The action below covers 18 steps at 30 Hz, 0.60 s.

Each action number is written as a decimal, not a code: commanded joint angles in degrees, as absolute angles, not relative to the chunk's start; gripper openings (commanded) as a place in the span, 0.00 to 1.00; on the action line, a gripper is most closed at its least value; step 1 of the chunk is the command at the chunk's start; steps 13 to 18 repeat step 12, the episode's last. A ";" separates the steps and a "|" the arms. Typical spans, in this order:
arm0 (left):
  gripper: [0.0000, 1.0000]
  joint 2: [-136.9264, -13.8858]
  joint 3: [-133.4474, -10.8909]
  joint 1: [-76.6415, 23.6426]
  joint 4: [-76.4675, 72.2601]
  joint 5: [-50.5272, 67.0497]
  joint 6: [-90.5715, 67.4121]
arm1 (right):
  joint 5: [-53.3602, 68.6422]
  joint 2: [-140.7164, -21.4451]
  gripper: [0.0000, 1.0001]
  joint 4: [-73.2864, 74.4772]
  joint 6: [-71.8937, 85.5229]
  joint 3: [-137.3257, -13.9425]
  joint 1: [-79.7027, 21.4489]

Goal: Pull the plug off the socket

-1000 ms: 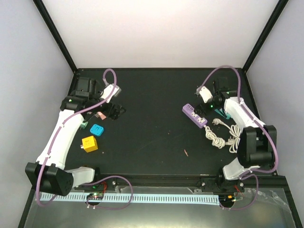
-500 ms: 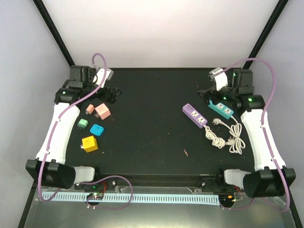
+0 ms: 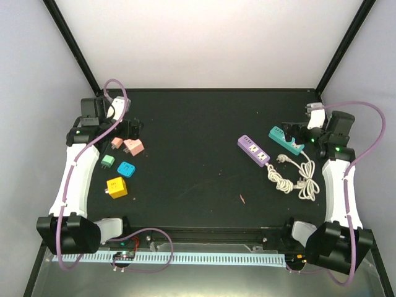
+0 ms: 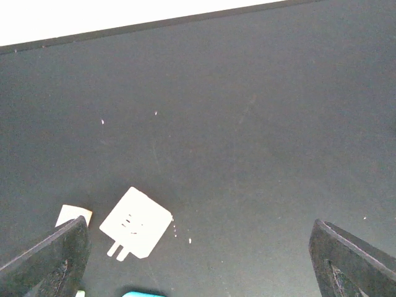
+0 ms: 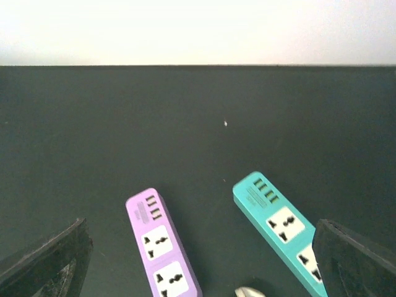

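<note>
The table (image 5: pixel 93 124) is matt (faintly scuffed), while the purple power strip (image 5: pixel 162 244) and teal power strip (image 5: pixel 278 223) look smooth plastic.

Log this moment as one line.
left gripper: open, empty | right gripper: open, empty | white plug: lying beside purple power strip

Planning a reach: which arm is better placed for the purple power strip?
Likely right: the open right claw is near the purple power strip; the left claw is away by the pink adapter.
</note>
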<state>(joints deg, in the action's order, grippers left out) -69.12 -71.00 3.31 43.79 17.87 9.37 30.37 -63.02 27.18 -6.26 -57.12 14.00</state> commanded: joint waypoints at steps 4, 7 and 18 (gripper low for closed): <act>0.99 -67.39 -69.10 4.00 41.02 16.27 8.69 | 32.75 -63.39 1.00 18.40 -4.46 -51.23 16.70; 0.99 -67.66 -68.99 4.03 40.52 17.31 7.83 | 33.18 -62.88 1.00 17.08 -3.82 -49.78 16.70; 0.99 -68.33 -68.99 4.00 40.35 17.32 7.04 | 33.12 -62.07 1.00 16.45 -3.64 -49.36 16.70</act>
